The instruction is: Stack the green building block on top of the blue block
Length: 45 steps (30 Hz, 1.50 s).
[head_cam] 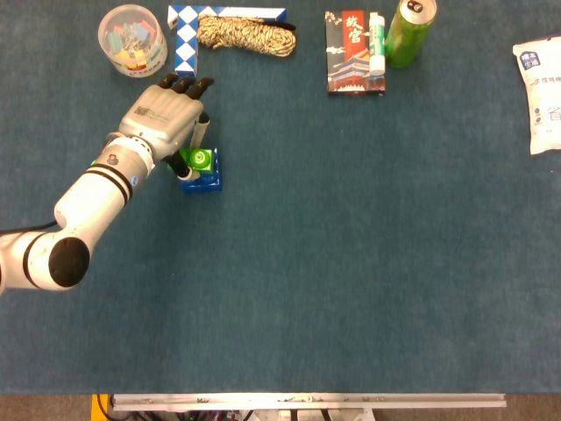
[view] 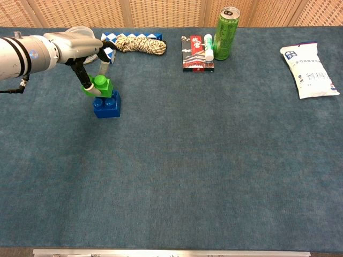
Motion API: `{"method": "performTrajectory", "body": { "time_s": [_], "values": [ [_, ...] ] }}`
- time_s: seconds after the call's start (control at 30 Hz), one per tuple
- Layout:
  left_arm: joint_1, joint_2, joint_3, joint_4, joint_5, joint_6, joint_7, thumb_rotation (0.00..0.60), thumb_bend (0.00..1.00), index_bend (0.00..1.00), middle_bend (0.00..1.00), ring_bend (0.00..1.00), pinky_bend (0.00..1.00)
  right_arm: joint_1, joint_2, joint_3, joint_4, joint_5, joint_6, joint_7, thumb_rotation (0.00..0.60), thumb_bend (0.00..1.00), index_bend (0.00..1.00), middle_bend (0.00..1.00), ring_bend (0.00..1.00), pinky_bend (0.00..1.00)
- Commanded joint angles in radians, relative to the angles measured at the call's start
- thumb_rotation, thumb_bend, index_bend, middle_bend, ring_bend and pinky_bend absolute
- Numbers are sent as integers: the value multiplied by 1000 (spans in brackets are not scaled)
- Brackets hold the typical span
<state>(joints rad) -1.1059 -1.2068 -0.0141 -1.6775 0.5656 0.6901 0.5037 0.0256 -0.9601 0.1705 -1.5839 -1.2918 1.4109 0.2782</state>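
Note:
My left hand [head_cam: 164, 124] [view: 80, 47] pinches the green block [head_cam: 199, 160] [view: 99, 86] between thumb and a finger. It holds the block just over the left part of the blue block [head_cam: 207, 180] [view: 107, 104], which rests on the blue cloth. In the chest view the green block looks tilted and close to the blue block's studs; whether they touch is unclear. My right hand shows in neither view.
Behind the hand stand a clear tub of clips [head_cam: 132, 39], a blue-and-white folding puzzle [head_cam: 186, 35] and a coil of rope [head_cam: 244, 37]. Further right are a red box [head_cam: 352, 51], a green can [head_cam: 409, 32] and a white packet [head_cam: 539, 92].

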Motion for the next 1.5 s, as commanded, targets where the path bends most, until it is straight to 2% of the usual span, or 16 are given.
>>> {"method": "performTrajectory", "body": {
  "time_s": [0.03, 0.63, 1.5],
  "values": [
    [-10, -12, 8, 24, -12, -8, -9, 600, 200, 597, 0, 0, 35, 0, 0, 0, 0, 0, 0, -1, 600, 219, 296, 230, 94, 278],
    [-36, -56, 31, 117, -60, -53, -68, 600, 206, 598, 0, 0, 36, 7, -4, -2, 1, 0, -13, -6, 600, 219, 296, 230, 94, 278],
    [-33, -109, 49, 185, -30, -68, -132, 600, 206, 599, 0, 0, 36, 10, -4, -4, 2, 0, -18, -5, 600, 219, 296, 230, 94, 278]
  ]
}}
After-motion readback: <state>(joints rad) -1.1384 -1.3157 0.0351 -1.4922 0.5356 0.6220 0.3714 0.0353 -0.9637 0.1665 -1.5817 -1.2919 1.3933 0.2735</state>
